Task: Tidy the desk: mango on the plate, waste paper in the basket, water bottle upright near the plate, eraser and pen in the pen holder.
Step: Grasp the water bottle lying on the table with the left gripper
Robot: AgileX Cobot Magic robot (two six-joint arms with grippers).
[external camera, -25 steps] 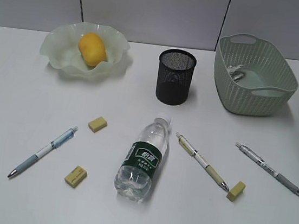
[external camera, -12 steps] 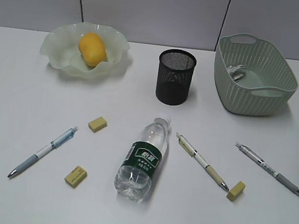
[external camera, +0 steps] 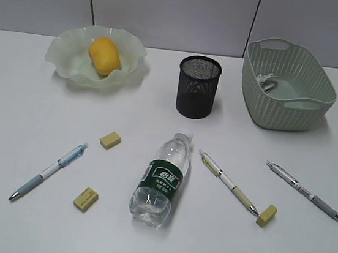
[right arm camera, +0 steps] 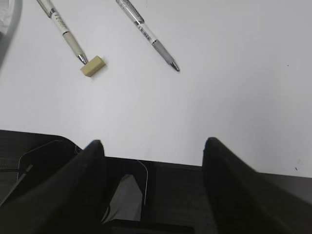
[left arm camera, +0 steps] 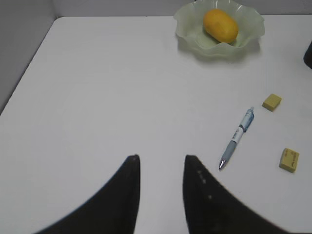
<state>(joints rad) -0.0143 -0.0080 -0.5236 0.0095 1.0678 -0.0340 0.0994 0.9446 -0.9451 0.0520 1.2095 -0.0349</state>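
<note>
The mango (external camera: 104, 55) lies in the ruffled plate (external camera: 60, 48) at the back left. Waste paper (external camera: 266, 81) sits inside the basket (external camera: 294, 114) at the back right. The black mesh pen holder (external camera: 198, 87) stands between them. The water bottle (external camera: 161, 180) lies on its side, cap pointing away. Three pens (external camera: 49, 170) (external camera: 229, 182) (external camera: 306, 192) and three erasers (external camera: 110, 140) (external camera: 85, 199) (external camera: 266, 215) lie on the desk (external camera: 22, 115). My left gripper (left arm camera: 161, 158) hangs partly shut and empty over bare desk, left of a pen (left arm camera: 237, 138). My right gripper (right arm camera: 153, 144) is open and empty at the desk's front edge.
The left wrist view shows the mango (left arm camera: 220, 25) in the plate (left arm camera: 184, 22) and two erasers (left arm camera: 272, 102) (left arm camera: 289, 160). The right wrist view shows two pens (right arm camera: 62, 30) (right arm camera: 148, 34) and an eraser (right arm camera: 92, 66). Neither arm appears in the exterior view.
A dark part of an arm at the upper right of the exterior view a second ago has left the frame. The things on the desk have not moved.
</note>
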